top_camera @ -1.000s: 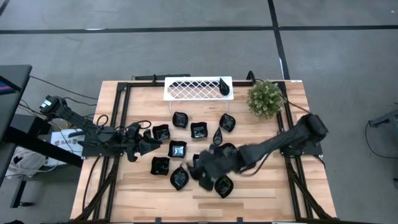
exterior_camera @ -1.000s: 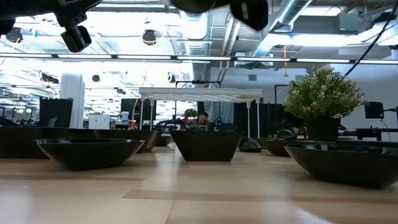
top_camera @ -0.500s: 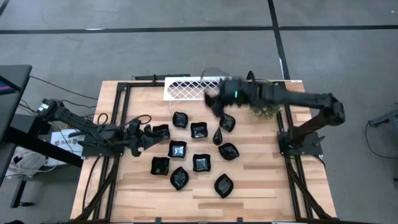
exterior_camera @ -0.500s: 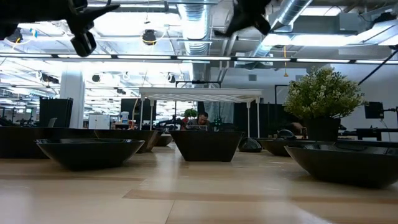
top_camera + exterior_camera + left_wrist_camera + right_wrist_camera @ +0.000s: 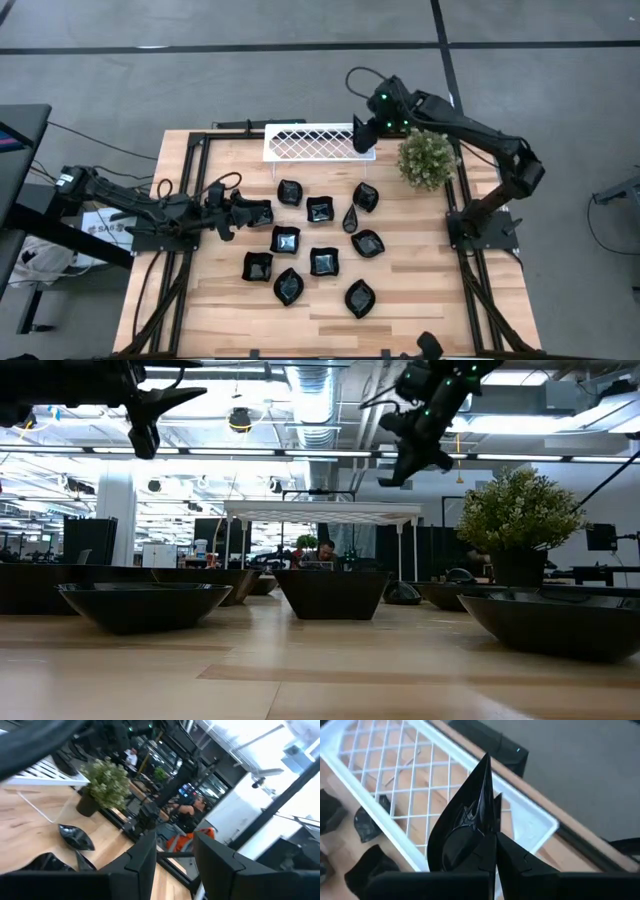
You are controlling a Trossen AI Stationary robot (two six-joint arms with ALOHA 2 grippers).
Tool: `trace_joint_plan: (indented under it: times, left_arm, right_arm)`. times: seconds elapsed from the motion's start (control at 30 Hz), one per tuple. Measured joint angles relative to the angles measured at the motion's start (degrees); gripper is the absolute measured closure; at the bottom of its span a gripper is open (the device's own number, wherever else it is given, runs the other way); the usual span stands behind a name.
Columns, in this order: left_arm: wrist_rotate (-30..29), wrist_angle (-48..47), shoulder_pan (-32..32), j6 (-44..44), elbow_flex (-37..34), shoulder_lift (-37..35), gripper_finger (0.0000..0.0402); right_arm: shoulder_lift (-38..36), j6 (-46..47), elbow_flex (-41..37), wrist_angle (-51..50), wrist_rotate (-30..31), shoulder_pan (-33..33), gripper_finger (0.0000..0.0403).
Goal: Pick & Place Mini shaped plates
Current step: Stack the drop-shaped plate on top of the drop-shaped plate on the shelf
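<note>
Several glossy black mini shaped plates rest on their bases in the middle of the wooden table. My right gripper is shut on a teardrop plate above the right end of the white lattice tray at the far edge. In the low view the right gripper hangs well above the table. My left gripper stands open and level at the left, above and beside a square plate, with nothing between its fingers. My right gripper pinches the teardrop plate between its two fingers at the rim of the rounded end. The fingers slant down from the table's right side. The plate is lifted clear over the tray, its pointed tip aimed away from the fingers.
A small potted plant stands at the far right corner, just right of the tray and under my right arm. Black frame rails run along the table's left and right sides. Bare wood lies along the near edge.
My right gripper has swept from among the plates in the near middle of the table to the far edge, rising and turning, and now hangs over the tray's right end, still shut. My left gripper has swung a little toward the far edge, still open.
</note>
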Motion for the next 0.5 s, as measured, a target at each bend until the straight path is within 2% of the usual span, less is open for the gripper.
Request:
trace_joint_plan:
  times: [0.5]
  left_arm:
    - [-1.93,-0.50,-0.02,0.00,0.00,0.00,0.0271]
  right_arm:
    - [2.50,0.46,0.02,-1.99,-0.97,-0.14,0.0393]
